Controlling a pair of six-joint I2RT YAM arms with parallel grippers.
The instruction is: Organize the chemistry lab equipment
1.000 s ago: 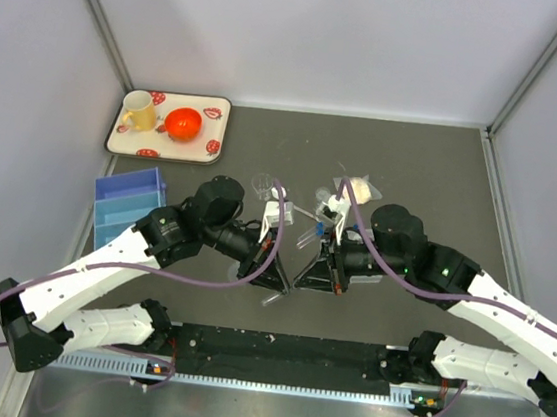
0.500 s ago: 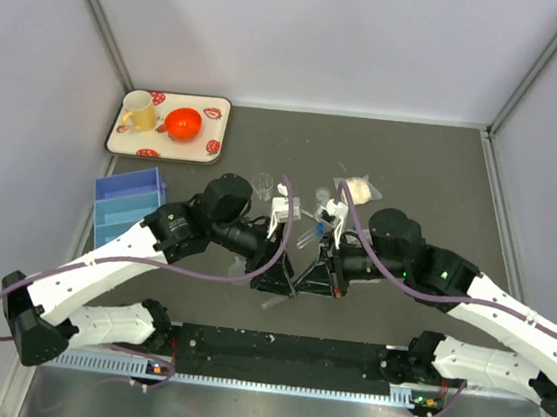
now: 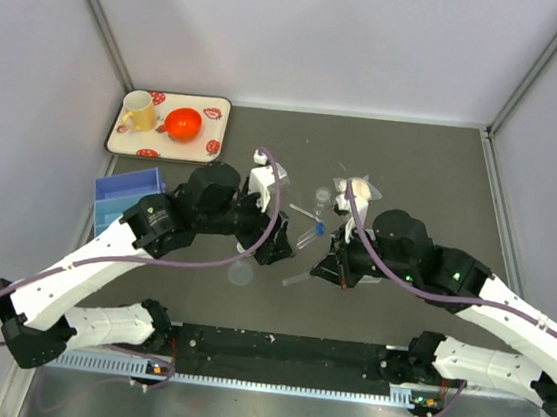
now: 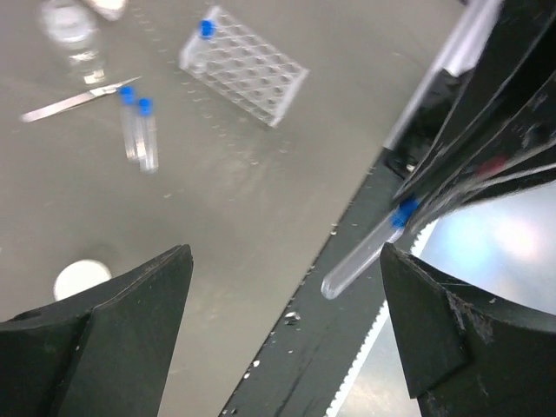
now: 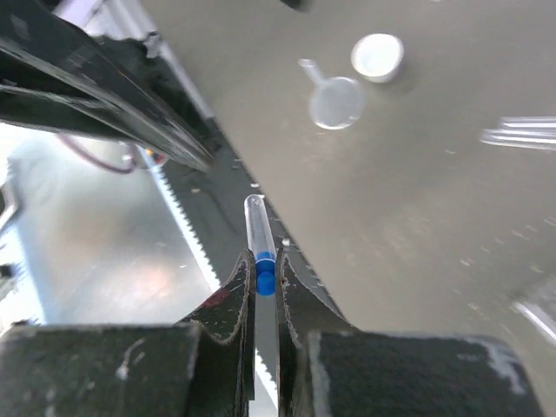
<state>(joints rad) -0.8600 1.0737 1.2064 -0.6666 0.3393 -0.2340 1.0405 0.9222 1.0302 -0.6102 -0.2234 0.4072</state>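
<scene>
My right gripper point(image 5: 264, 274) is shut on the blue cap of a clear tube point(image 5: 258, 224), which sticks out past its tips over the table. The same tube point(image 4: 365, 256) shows from the left wrist, beside my left gripper point(image 4: 287, 339), which stands wide open with nothing between its fingers. From above, the left gripper point(image 3: 272, 248) and right gripper point(image 3: 324, 271) are apart, with the tube point(image 3: 293, 280) pointing between them. On the table lie a gridded clear rack point(image 4: 243, 65), two blue-capped tubes point(image 4: 139, 130), a thin rod point(image 4: 78, 100), a funnel point(image 5: 334, 100) and a white round cup point(image 5: 377, 56).
A white tray point(image 3: 219, 111) at the back left carries a yellow mug point(image 3: 139, 112) and an orange-red bowl point(image 3: 182, 123). A blue bin point(image 3: 124, 199) sits at the left. A small bag point(image 3: 359, 189) lies behind the right arm. The black toothed rail point(image 3: 282, 350) runs along the near edge.
The left gripper, shut beside the right one a second ago, has opened wide and moved toward the back of the table. The tube has stayed in the right gripper.
</scene>
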